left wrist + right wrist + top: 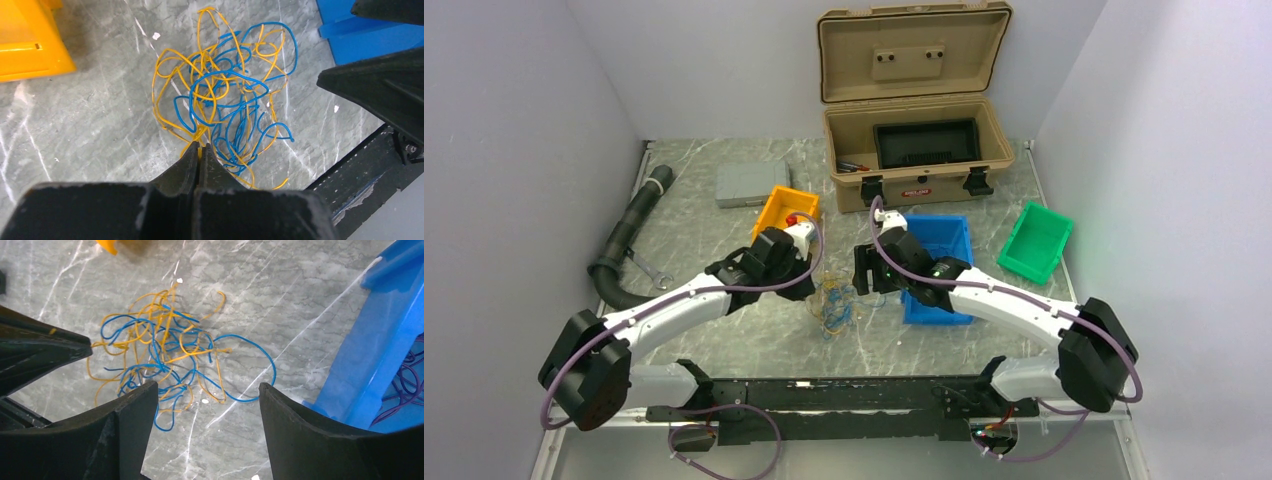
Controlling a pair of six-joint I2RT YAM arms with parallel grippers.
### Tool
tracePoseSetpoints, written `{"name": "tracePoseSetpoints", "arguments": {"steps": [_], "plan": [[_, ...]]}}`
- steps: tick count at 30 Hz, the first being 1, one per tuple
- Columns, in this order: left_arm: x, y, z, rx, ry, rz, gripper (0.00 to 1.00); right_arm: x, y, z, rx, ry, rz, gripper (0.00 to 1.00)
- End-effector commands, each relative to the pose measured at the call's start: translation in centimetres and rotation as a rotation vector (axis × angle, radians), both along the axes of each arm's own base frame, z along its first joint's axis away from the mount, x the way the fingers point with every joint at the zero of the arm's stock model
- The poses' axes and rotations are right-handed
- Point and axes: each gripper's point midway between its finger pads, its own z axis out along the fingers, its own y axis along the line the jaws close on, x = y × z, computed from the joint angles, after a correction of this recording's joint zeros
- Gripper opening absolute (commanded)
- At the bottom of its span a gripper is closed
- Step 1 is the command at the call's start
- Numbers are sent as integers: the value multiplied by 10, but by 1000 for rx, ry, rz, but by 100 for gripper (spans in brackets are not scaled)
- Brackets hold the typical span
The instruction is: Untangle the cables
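Lost from sight
Near loops of the cables (pixel 225 95) hide behind the left jaws; the orange bin (pixel 112 244) is blurred and cropped.

1. In the top view I get bright, even light from overhead. The white walls look flat, and the arms throw only soft, faint shadows on the table (pixel 754 340).
2. In the left wrist view the cables (pixel 225 100) are crisp, while the left gripper (pixel 200 147) in the foreground is near-black and shows little detail.
3. In the right wrist view the cables are sharp, the orange bin (pixel 117 245) at the top edge is blurred, and the right gripper (pixel 207 387) looks dark and slightly soft.
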Motion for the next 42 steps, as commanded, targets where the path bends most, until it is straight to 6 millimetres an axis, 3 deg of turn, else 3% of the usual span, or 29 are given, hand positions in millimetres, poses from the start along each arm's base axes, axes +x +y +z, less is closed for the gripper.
{"name": "tracePoseSetpoints", "arguments": {"steps": [1, 6, 12, 17, 19, 21, 22, 24, 28, 34, 42], "plan": [[-2, 5, 1, -5, -18, -15, 0, 12, 10, 5, -4, -21, 8, 74], [-3, 7, 0, -10, -24, -11, 0, 20, 24, -5, -18, -5, 41, 72], [-2, 9, -3, -3, -23, -11, 0, 30, 34, -34, -63, 10, 64, 69], [-1, 10, -2, -14, -15, -6, 0, 32, 54, -48, -32, -37, 185, 68], [0, 11, -1, -20, -11, -2, 0, 31, 67, -43, 11, -66, 260, 50], [2, 12, 2, -26, -11, 1, 0, 30, 73, -37, 24, -80, 303, 13], [2, 12, 3, -28, -12, 3, 0, 33, 73, -34, 12, -81, 296, 0], [2, 15, 6, -25, -15, 9, 0, 37, 68, -27, -15, -83, 270, 0], [1, 18, 15, -33, -32, 11, 0, 45, 53, 1, -36, -141, 191, 0], [-6, 16, 25, -78, -44, -4, 0, 55, 21, 76, -27, -278, 41, 0], [-8, 23, 25, -64, -54, 21, 0, 60, -47, 170, 24, -433, -234, 0]]}}
